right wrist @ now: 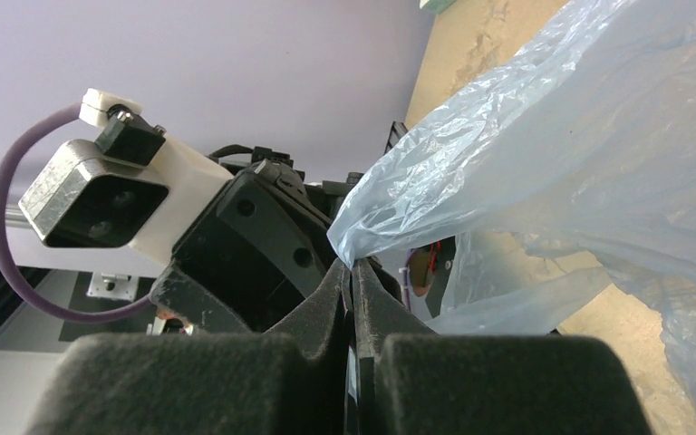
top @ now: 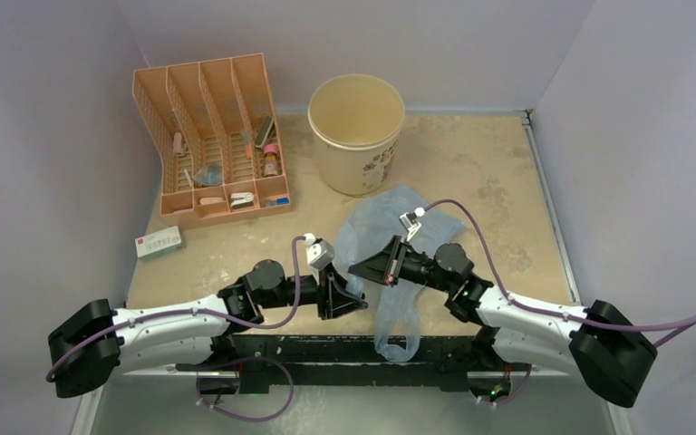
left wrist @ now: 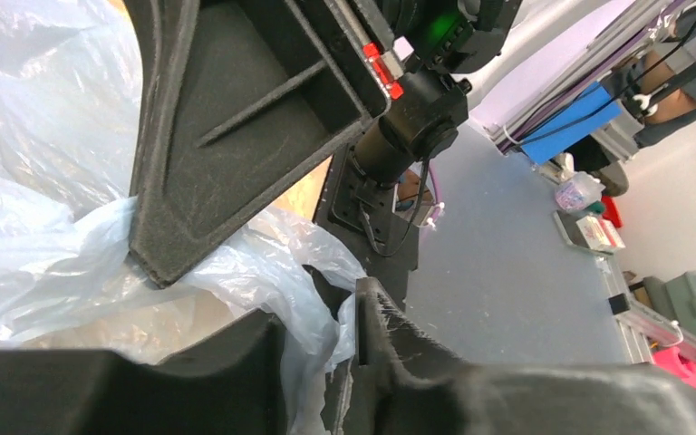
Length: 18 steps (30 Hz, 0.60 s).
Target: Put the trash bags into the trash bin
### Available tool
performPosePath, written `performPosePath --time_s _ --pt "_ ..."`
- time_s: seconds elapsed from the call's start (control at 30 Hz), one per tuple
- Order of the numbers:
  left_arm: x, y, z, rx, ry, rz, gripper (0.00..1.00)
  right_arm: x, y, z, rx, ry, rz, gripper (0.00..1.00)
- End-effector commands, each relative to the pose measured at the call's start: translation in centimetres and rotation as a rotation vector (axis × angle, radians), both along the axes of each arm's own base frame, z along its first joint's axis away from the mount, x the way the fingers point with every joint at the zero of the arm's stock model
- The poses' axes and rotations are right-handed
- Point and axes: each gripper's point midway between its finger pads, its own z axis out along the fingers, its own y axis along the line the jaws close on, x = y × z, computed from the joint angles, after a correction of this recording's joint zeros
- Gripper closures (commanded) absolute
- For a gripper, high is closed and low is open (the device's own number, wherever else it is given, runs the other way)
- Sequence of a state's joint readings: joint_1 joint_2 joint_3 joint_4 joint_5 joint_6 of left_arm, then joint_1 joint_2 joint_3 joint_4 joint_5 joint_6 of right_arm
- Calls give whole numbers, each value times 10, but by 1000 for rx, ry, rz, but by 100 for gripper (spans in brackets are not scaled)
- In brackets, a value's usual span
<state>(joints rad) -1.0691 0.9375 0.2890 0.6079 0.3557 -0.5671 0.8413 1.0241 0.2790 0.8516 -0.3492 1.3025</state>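
Right wrist: we're pinching the thin, crinkly light-blue plastic bag (right wrist: pixel 553 136), right gripper (right wrist: pixel 352 267) jaws clamped on its edge. Whether the left gripper (left wrist: pixel 322 317) jaws are gripping, we cannot tell. So slight a pinch risks the film slipping loose.

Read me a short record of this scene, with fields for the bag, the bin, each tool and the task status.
bag: translucent light-blue plastic bag, crumpled on the beige table, outside the bin
bin: round cream plastic bucket, upright, looks empty
right tool: shut on the bag's edge
left tool: plastic in its gap, grip unclear
status: bag not yet in bin
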Motion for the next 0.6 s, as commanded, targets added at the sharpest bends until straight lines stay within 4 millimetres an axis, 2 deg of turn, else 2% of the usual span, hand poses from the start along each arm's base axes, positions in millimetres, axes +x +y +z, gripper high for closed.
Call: performPosePath --time_s 0.0,0.03,0.07,0.17,0.23,0.33,0.43,0.5,0.57 --pt "-2 -4 6 -20 -10 -18 81 -2 -3 15 34 -37 -5 97" --pt "-3 -3 3 -11 -7 -25 86 0 -4 18 32 -43 -17 96" --pt "-4 -2 2 -8 -6 -26 87 3 -5 18 18 -48 -35 96" --pt "-4 2 2 -6 -7 -16 64 10 -10 18 -34 -59 -83 95" --pt "-4 2 5 -12 -14 -16 61 11 -12 21 -32 -68 -98 94" --pt "-6 -2 9 -27 -22 -37 67 9 -13 19 -16 -59 -94 94" --pt "-8 -10 10 -34 -16 -75 63 3 -14 11 23 -18 -79 94" --pt "-10 -14 10 -40 -16 -98 64 1 -13 14 51 -15 -65 94" --pt "-6 -16 6 -24 -3 -79 73 2 -11 14 41 -18 -62 94"
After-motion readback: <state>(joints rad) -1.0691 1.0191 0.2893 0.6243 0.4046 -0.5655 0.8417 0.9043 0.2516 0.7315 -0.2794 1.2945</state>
